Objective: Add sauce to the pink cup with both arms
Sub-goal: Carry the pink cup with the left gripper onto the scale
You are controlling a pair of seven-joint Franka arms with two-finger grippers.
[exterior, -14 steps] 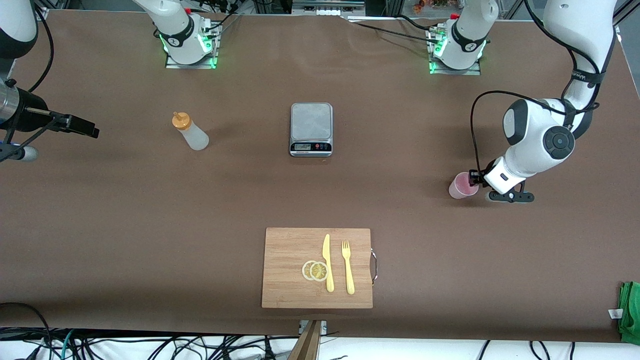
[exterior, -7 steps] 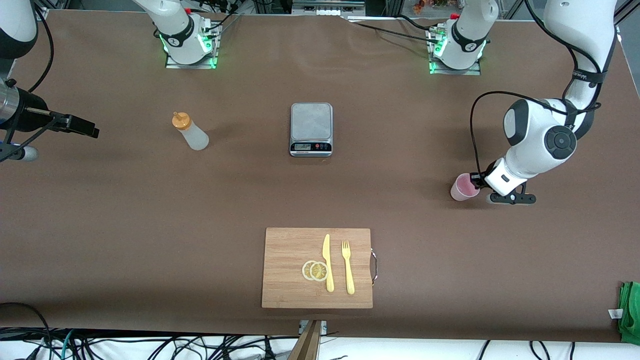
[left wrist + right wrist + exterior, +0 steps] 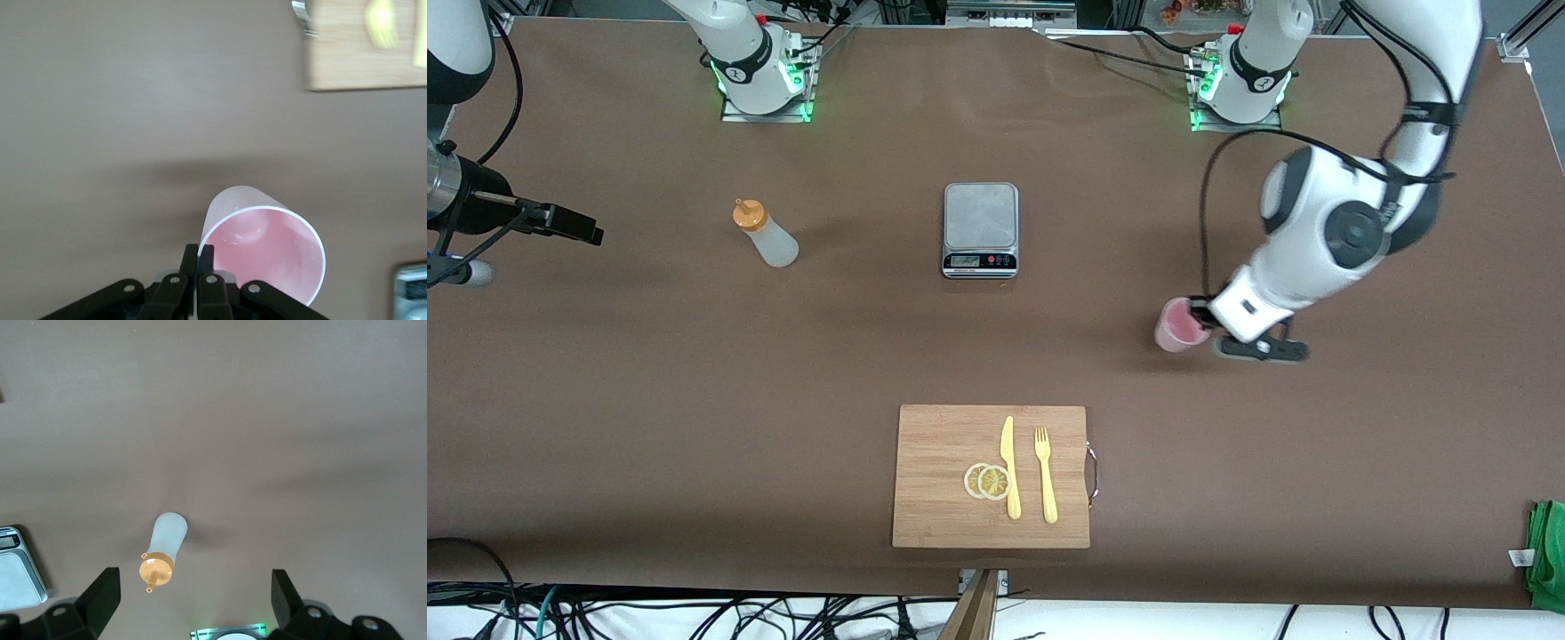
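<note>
The right arm waits at the nine o'clock edge of the brown table (image 3: 649, 373), its forearm level and its black two-finger right gripper (image 3: 578, 227) spread wide with nothing between the fingers, held above bare table. The small translucent whitish squeeze bottle with an orange nozzle cap (image 3: 766, 236) stands upright, well apart from that gripper, toward the table's centre from it; in the right wrist view the same bottle (image 3: 163, 553) shows between the two open fingertips but far below them. At the middle of the table sits a grey kitchen scale (image 3: 980, 229), and at six o'clock from it a wooden cutting board (image 3: 943, 444) carrying lemon slices (image 3: 987, 481), a yellow knife (image 3: 1009, 467) and a yellow fork (image 3: 1045, 476). The left arm bends down steeply toward the three o'clock part of the table, elbow high, wrist low. Its black left gripper (image 3: 198, 257) is clenched on the rim of the small pale pink plastic tumbler (image 3: 1179, 324), one finger inside and one outside the wall, with the cup about upright.
</note>
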